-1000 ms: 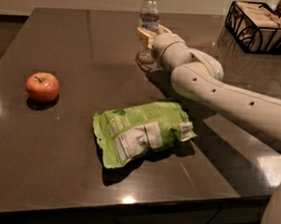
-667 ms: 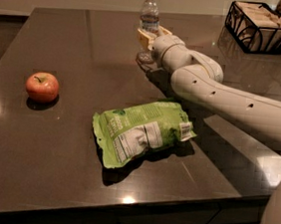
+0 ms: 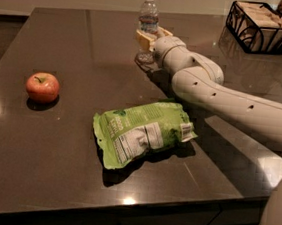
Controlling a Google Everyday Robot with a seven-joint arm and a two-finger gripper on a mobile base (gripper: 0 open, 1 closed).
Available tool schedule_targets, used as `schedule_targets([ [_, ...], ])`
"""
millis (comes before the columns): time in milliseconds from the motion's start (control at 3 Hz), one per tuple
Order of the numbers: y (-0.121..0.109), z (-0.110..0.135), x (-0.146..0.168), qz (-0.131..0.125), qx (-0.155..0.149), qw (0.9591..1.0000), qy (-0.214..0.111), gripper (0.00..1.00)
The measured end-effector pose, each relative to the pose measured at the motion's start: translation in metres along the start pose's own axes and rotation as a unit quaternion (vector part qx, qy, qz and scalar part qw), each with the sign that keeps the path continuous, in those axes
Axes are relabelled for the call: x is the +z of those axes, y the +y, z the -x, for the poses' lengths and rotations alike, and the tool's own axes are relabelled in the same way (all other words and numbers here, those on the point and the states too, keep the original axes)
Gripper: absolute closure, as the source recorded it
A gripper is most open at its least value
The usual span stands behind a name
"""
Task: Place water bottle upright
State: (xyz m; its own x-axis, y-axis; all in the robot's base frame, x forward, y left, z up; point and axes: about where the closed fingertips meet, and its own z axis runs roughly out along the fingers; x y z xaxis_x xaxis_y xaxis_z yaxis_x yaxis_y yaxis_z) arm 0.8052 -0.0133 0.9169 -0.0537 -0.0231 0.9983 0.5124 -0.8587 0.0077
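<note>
Green crinkly foil snack bag (image 3: 141, 134) is nearest, lying flat mid bench (image 3: 51, 150), label side up. Bench is dark, glossy, stone-look and reflects the lights. Red apple (image 3: 42, 87), round w/ smooth skin, sits at 9 o'clock of the bag, well apart. White smooth plastic arm (image 3: 232, 101) comes in from 3 o'clock & points toward 11. Gripper (image 3: 149, 39) is at 12 o'clock of the bag, on the far part of the bench. Its tan fingers (image 3: 142, 38) are opening around the lower half of the water bottle (image 3: 149, 16). Bottle is clear ribbed plastic w/ a white cap & label band. It stands vertical, cap up. Base looks down on the bench, tho contact is partly hidden. Black wire basket (image 3: 240, 32) w/ tan contents is farthest, at 2 o'clock, well apart.

Progress est.: upright pose basically reached. Left to do: back off w/o tipping it. Thin, light bottle prob tips easily.
</note>
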Motion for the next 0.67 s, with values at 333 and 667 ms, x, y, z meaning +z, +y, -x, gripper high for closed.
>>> schedule_targets([
  [333, -0.0016, -0.0006, 0.0009, -0.001, 0.0, 1.0, 0.0, 0.13],
  [667, -0.0034, -0.0012, 0.0019, -0.002, 0.0, 1.0, 0.001, 0.0],
])
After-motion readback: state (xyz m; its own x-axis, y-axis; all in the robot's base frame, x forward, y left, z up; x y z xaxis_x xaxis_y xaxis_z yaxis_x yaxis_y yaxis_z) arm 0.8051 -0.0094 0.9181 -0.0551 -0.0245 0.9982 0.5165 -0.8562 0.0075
